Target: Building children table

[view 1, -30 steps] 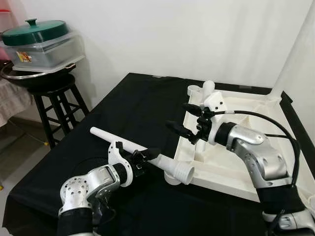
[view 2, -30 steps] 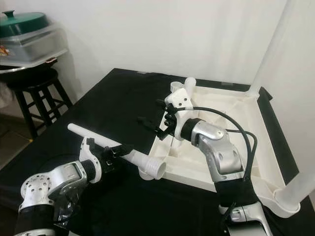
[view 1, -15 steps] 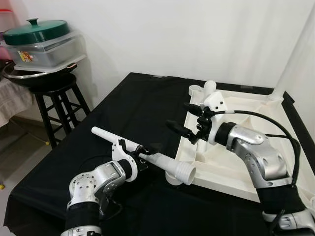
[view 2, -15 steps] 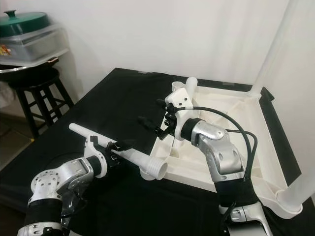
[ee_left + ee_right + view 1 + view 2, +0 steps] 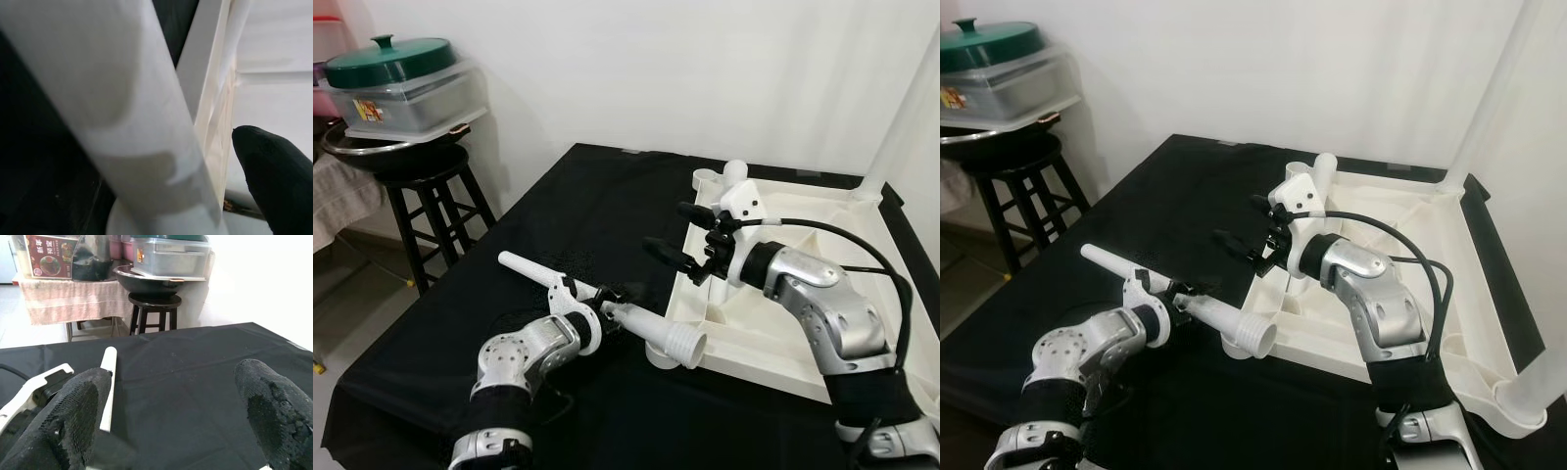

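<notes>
A white table leg with a threaded end lies slanted over the black cloth, its threaded end beside the near corner socket of the upturned white tabletop. My left gripper is open at the leg's middle; in the left wrist view the leg runs past one black finger. My right gripper hovers open over the tabletop's left rim, nothing between its fingers. One long leg stands upright at the tabletop's far right corner.
The black-clothed table ends at its left and near edges. A black stool at the left carries a dark pan and a clear box with a green lid. A white wall stands behind.
My left arm has reached forward and right, while the leg has stayed where it lay. The right gripper stays open in the same place.
</notes>
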`<state>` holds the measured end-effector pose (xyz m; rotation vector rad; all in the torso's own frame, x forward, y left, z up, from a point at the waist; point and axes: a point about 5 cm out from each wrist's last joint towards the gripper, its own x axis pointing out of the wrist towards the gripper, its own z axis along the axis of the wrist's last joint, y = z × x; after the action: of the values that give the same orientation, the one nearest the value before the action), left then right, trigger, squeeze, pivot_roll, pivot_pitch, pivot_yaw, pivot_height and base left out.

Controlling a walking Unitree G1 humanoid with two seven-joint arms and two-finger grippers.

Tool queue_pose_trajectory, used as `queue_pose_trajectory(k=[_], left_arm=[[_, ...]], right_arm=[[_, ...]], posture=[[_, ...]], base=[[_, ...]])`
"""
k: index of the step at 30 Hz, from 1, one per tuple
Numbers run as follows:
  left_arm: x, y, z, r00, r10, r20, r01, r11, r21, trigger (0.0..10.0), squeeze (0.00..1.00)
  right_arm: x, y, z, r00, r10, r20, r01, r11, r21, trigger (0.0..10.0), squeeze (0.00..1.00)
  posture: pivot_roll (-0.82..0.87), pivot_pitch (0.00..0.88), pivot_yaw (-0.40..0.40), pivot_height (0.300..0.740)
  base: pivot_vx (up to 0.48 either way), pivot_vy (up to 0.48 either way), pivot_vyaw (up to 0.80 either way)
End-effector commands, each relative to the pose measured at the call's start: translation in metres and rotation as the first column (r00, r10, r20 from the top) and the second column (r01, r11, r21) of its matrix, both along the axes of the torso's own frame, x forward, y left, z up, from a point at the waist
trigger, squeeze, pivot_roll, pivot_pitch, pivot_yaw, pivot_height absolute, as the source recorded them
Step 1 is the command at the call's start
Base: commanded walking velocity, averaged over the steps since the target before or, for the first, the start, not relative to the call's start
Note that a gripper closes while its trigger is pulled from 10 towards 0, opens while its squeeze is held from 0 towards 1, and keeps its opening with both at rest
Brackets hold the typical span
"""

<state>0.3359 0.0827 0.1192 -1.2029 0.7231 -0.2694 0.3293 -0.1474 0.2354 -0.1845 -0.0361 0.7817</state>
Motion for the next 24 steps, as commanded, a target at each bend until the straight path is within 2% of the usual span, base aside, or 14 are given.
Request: queue_pose_trajectory(k=[1, 3, 4, 5, 20, 22, 23, 24], left_arm=[[0.002, 0.003, -0.004, 1.0, 0.02, -0.011, -0.02, 1.0, 0.018, 10.0, 0.0], [0.006, 0.004, -0.007, 0.998, 0.052, -0.021, -0.051, 0.998, 0.032, 10.0, 0.0], [0.008, 0.004, -0.008, 0.998, 0.063, -0.023, -0.062, 0.997, 0.036, 7.6, 0.0], [0.009, 0.005, -0.009, 0.997, 0.075, -0.025, -0.074, 0.997, 0.036, 0.0, 0.0], [0.014, 0.001, -0.004, 0.996, 0.084, -0.005, -0.084, 0.996, 0.01, 0.0, 0.0], [0.017, 0.002, 0.001, 0.996, 0.087, 0.032, -0.087, 0.996, 0.013, 0.0, 0.0], [0.02, 0.003, 0.01, 0.992, 0.086, 0.092, -0.089, 0.996, 0.027, 0.0, 0.0], [0.02, 0.003, 0.01, 0.992, 0.086, 0.092, -0.089, 0.996, 0.027, 0.0, 0.0]], right_arm=[[-0.001, 0.002, 0.004, 1.0, 0.007, 0.009, -0.007, 1.0, 0.011, 10.0, 0.0], [-0.002, 0.002, 0.004, 1.0, 0.006, 0.009, -0.006, 1.0, 0.011, 10.0, 0.0], [-0.002, 0.002, 0.004, 1.0, 0.006, 0.009, -0.006, 1.0, 0.011, 10.0, 0.0], [-0.002, 0.002, 0.004, 1.0, 0.006, 0.009, -0.006, 1.0, 0.011, 10.0, 0.0], [0.0, 0.002, 0.005, 1.0, 0.006, 0.007, -0.006, 1.0, 0.006, 10.0, 0.0], [0.0, 0.003, 0.005, 1.0, 0.008, 0.009, -0.008, 1.0, 0.006, 10.0, 0.0], [0.001, 0.004, 0.005, 1.0, 0.01, 0.011, -0.01, 1.0, 0.008, 10.0, 0.0], [0.001, 0.004, 0.005, 1.0, 0.01, 0.011, -0.01, 1.0, 0.008, 10.0, 0.0]], posture=[[-0.03, 0.002, 0.034, 0.74], [-0.04, 0.005, 0.035, 0.74], [-0.04, 0.005, 0.035, 0.74], [-0.04, 0.005, 0.035, 0.74], [-0.04, 0.0, 0.027, 0.74], [-0.05, 0.0, 0.024, 0.74], [-0.05, 0.0, 0.024, 0.74], [-0.05, 0.0, 0.024, 0.74]], base=[[0.0, 0.0, 0.0], [0.0, 0.0, 0.0], [0.0, 0.0, 0.0], [0.0, 0.0, 0.0], [0.0, 0.0, 0.0], [0.0, 0.0, 0.0], [0.0, 0.0, 0.0], [0.0, 0.0, 0.0]])
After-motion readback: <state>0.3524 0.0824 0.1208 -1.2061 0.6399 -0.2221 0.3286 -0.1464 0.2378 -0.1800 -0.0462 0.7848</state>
